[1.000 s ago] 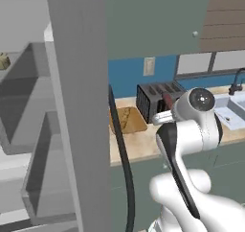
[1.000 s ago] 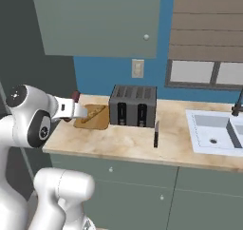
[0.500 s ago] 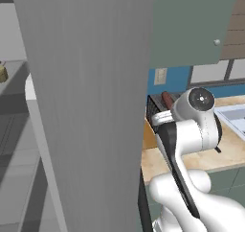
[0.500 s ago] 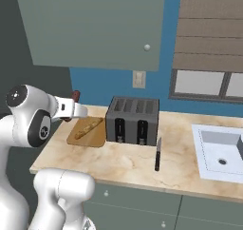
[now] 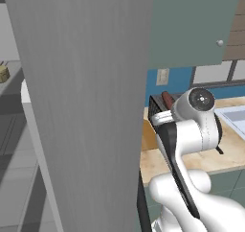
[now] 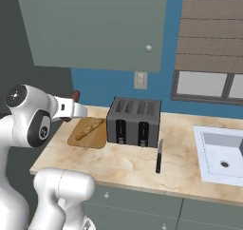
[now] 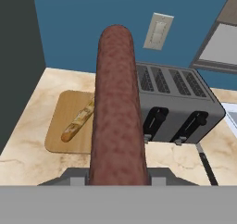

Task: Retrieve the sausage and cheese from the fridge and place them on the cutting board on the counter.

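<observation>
A: Sausage [image 7: 115, 107] first — where do you have it?

B: I see it rising straight up from the bottom of the hand view, clamped in the gripper [image 7: 118, 177]; the jaws are closed on its lower end. From my right base view only its dark tip [image 6: 74, 96] pokes above the hand, over the left end of the counter [image 6: 185, 169].

A: What can't you make out?

B: The fingertips themselves; the link covers them. In my left base view the fridge [image 5: 91, 106] door fills most of the frame (a plain grey slab) and hides much of the worktop. The cutting board [image 5: 149, 136] shows there only as an orange sliver beside the arm. On the far left a small tan chunk sits on a shelf, cut by the frame edge; I take it for the cheese [image 5: 4, 74], though it is tiny.

A: Counts?

B: One sausage, one board [image 6: 88, 135], one pale yellowish stick [image 6: 89, 129] lying on that board, one toaster [image 6: 134, 122] with four slots, one dark knife [image 6: 159, 156] on the counter in front of the toaster, one sink [image 6: 222, 154] at the right.

A: Sausage against board?

B: Held above the counter, near the board's left side, not touching it. In the hand view the board [image 7: 69, 126] lies below and left of the link.
</observation>
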